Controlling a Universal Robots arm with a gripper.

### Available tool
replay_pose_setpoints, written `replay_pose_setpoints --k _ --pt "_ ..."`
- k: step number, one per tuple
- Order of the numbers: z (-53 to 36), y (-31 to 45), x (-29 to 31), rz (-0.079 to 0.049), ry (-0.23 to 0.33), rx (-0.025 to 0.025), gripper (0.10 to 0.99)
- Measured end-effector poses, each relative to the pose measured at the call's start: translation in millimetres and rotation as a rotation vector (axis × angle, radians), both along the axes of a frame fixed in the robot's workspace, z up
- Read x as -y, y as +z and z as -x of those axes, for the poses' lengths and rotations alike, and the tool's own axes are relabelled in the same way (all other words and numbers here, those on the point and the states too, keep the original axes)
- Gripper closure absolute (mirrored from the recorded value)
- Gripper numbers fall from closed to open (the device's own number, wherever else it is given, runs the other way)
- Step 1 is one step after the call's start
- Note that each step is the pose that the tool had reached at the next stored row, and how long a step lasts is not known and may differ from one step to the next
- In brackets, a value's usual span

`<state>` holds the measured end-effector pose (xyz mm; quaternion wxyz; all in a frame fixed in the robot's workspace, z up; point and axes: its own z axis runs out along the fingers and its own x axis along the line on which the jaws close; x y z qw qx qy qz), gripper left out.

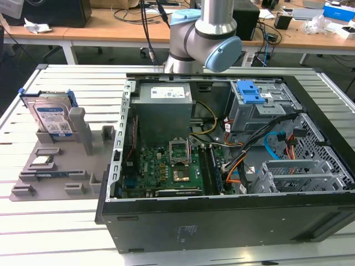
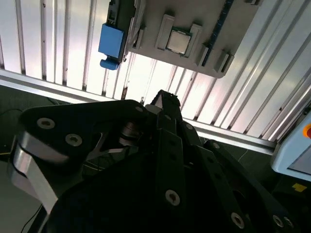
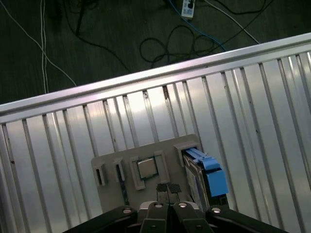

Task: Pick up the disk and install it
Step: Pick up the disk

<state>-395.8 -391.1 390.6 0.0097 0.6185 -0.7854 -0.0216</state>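
— What is the biggest thing here?
— One table (image 1: 55,233) of ribbed, shiny aluminium slats. On it lies one open case (image 1: 222,224), black metal and boxy, with a green board (image 1: 158,166) inside. Behind it stands the arm (image 1: 202,36), made of grey tubes with pale blue caps.
— And at the exterior view's left?
— One flat grey plastic tray (image 1: 55,178) with several raised slots. The disk (image 1: 52,119) stands on its edge in a slot at the tray's back end: one silver rectangle with a blue frame around it. One small square chip (image 1: 42,162) lies flat in a pocket.
— The jaws?
— In the first wrist view the gripper (image 3: 168,188) shows two black pads (image 3: 163,187), narrow, almost touching, holding nothing. The disk is below and to one side of them, well apart.
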Motion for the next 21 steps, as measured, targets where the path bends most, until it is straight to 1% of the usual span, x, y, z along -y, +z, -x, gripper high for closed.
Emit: replay_pose_setpoints --k 1,2,4,5,7,10,11,12,14,17,21 --pt "0.0 0.0 0.0 0.0 0.0 0.0 0.973" --pt "0.0 0.0 0.0 0.0 0.0 0.0 0.918" --pt "0.0 0.0 0.0 0.0 0.0 0.0 0.918" --pt "0.0 0.0 0.0 0.0 0.0 0.0 0.729" --pt "0.0 0.0 0.0 0.0 0.0 0.0 0.729" --pt "0.0 0.0 0.0 0.0 -0.001 0.0 0.549" --pt "0.0 0.0 0.0 0.0 -0.001 0.0 0.549" --pt "0.0 0.0 0.0 0.0 -0.001 0.0 0.486" --pt "-0.1 0.0 -0.1 0.0 -0.001 0.0 0.486" --pt "-1.4 0.0 -3.2 0.0 0.001 0.0001 0.486" --pt "-7.2 0.0 -13.7 0.0 0.004 0.0 0.486"
